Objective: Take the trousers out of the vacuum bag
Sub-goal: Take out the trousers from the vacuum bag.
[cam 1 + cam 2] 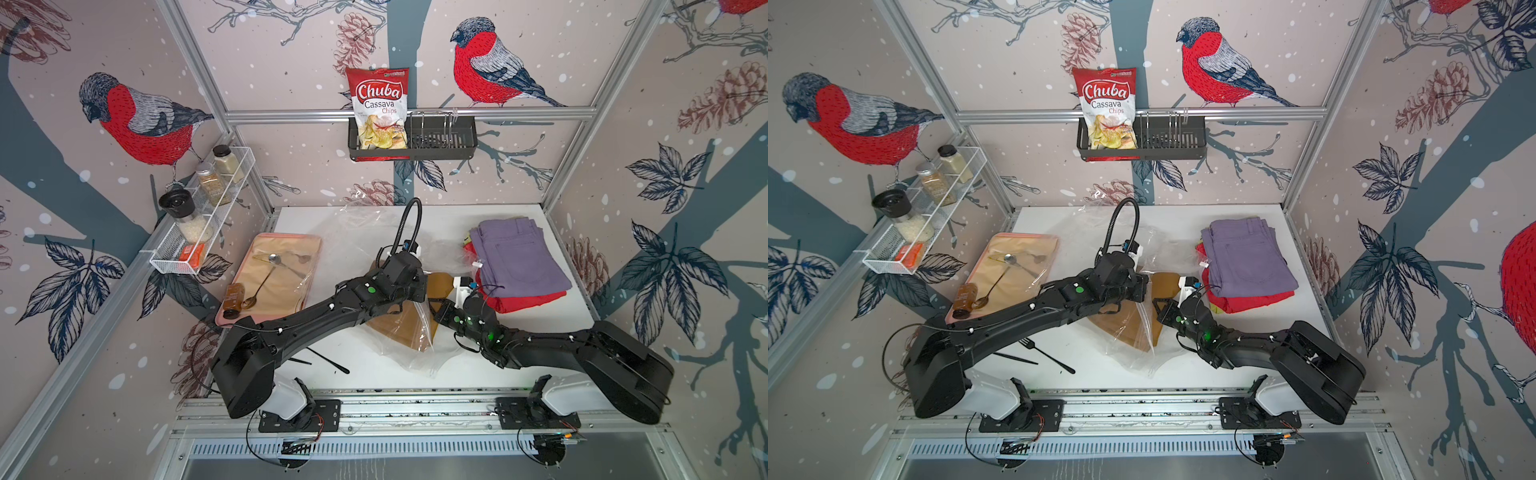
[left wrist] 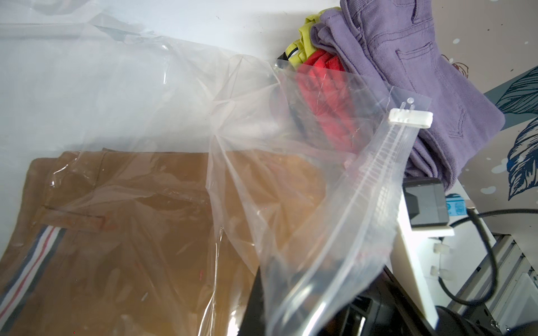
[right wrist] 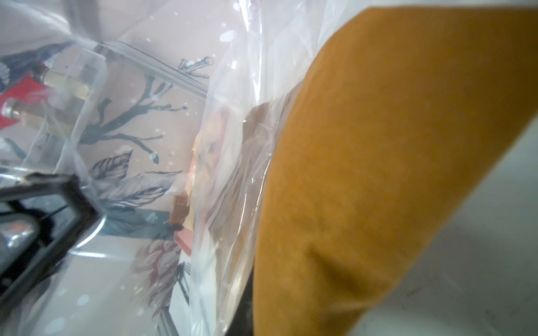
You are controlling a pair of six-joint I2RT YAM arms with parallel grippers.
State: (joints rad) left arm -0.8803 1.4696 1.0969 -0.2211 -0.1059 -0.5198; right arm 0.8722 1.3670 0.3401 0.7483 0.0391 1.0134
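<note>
In both top views the vacuum bag sprawls across the middle of the white surface, with the mustard-brown trousers half inside it. Their long axis runs diagonally from lower centre to upper right. The bare end points at the stack of purple trousers and red trousers on the right, which are probably already unpacked. The right fingers sit at that bare end, closed on it.

In the left wrist view the left fingers are closed on the bag's mouth edge by the zip-seal strip, apparently holding the mouth up so the cloth can slide free. The striped waistband lies deepest, at lower left.

In the right wrist view mustard cloth fills the right of the frame, with plastic to its left.
</note>
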